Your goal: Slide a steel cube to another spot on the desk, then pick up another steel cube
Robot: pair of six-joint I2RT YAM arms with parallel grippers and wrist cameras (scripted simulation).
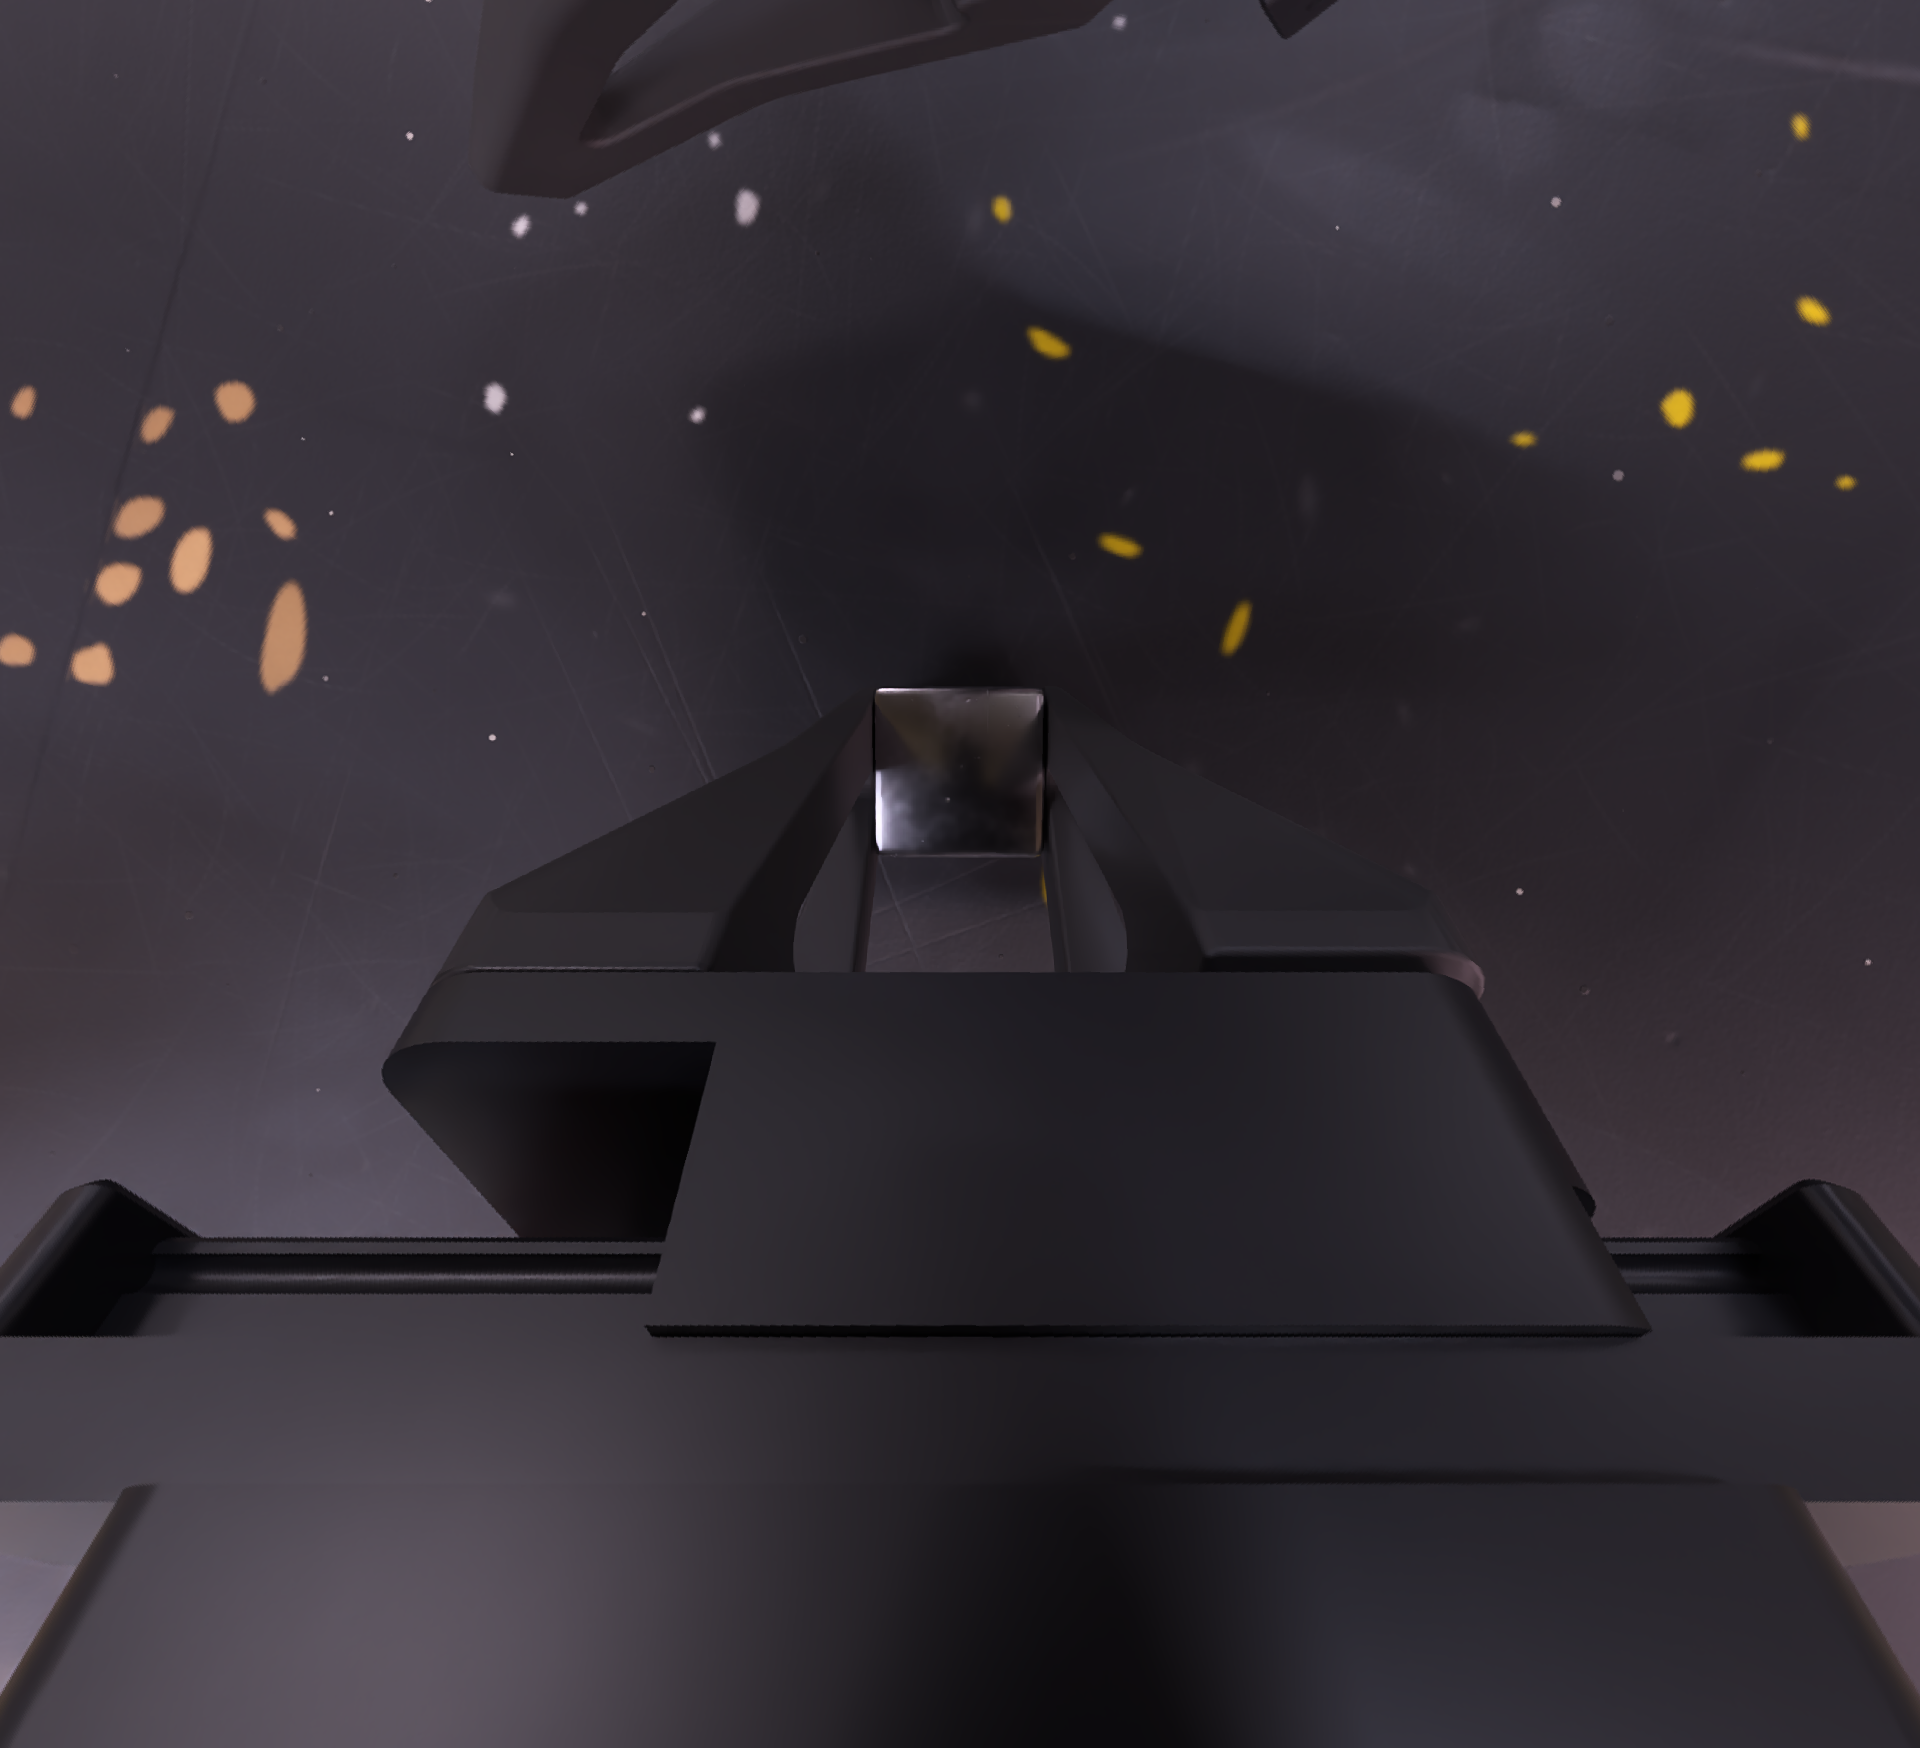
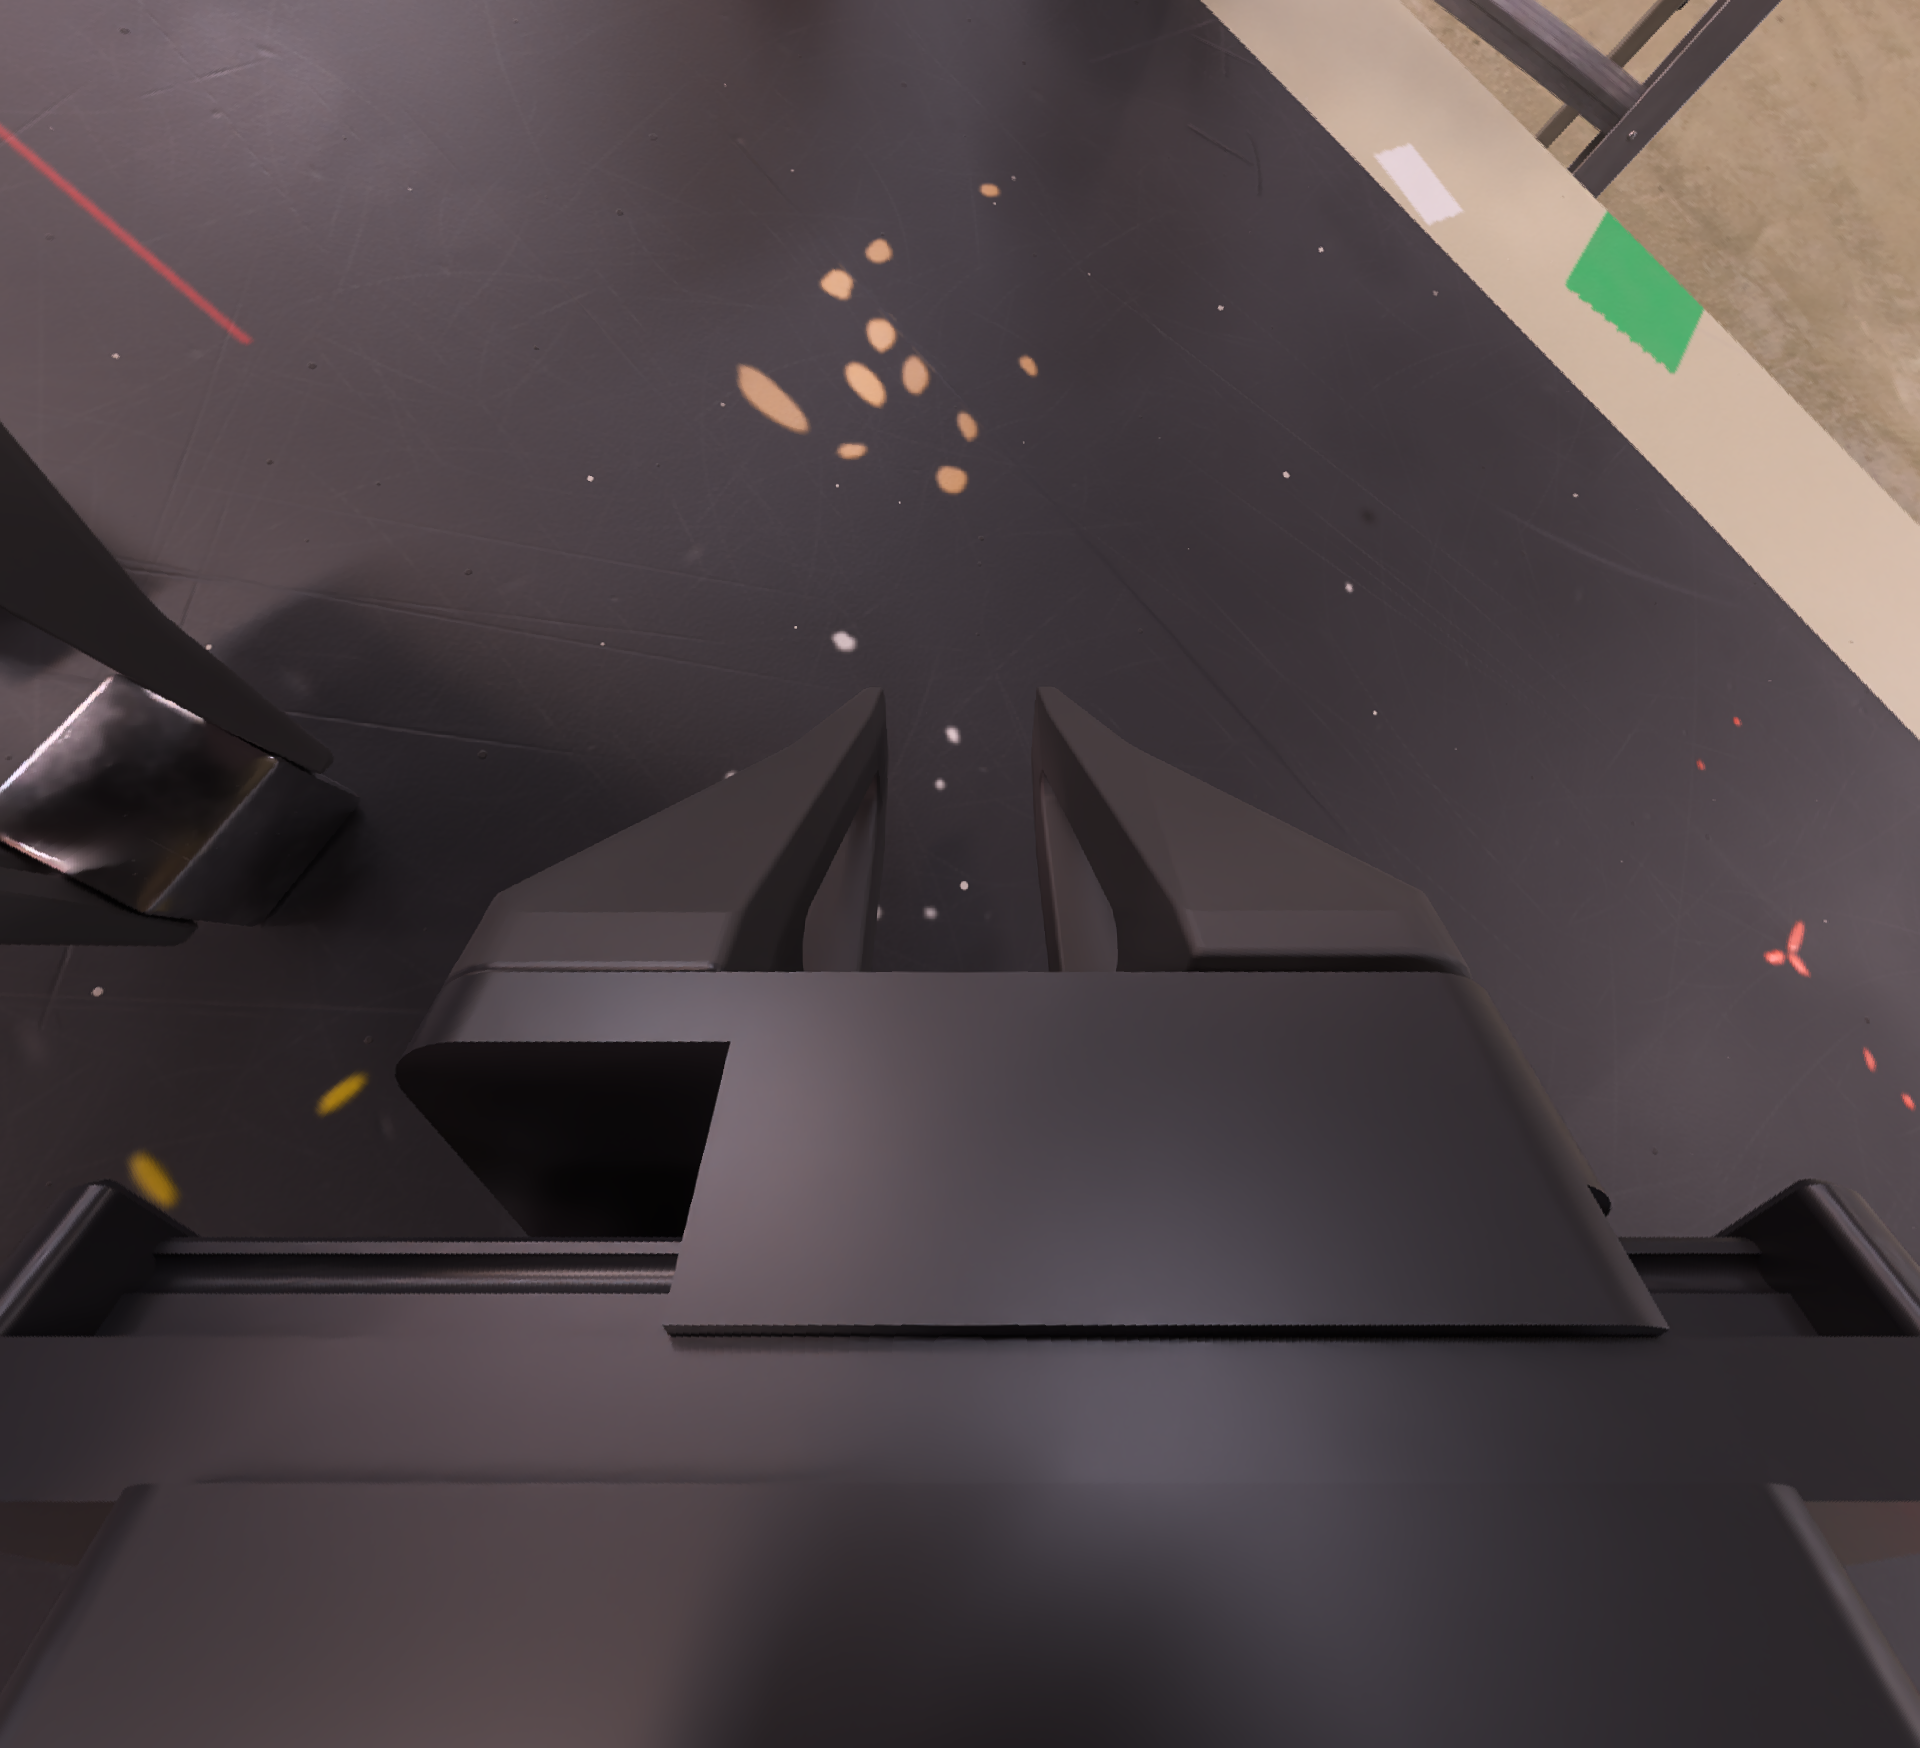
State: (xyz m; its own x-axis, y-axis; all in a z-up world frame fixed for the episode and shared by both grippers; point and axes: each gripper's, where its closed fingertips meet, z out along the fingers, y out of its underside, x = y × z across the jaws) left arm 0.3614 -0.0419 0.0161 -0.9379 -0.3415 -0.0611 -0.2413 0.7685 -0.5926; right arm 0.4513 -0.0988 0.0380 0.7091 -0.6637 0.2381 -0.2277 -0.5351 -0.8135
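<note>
A small polished steel cube (image 1: 958, 768) sits pinched between the fingertips of the left end effector (image 1: 958, 763), low over the dark, paint-flecked tabletop (image 1: 1351, 711); whether it touches the surface cannot be told. The right end effector (image 2: 958, 711) hangs nearby, fingers parted with nothing between them. The cube looks dense, rigid and slick, so flat opposite faces, gripped squarely near the middle, probably offer the safest hold against slipping.

Dim, sharp wide-angle views; soft shadows on the desk (image 1: 1351, 555), edges stretched.
</note>
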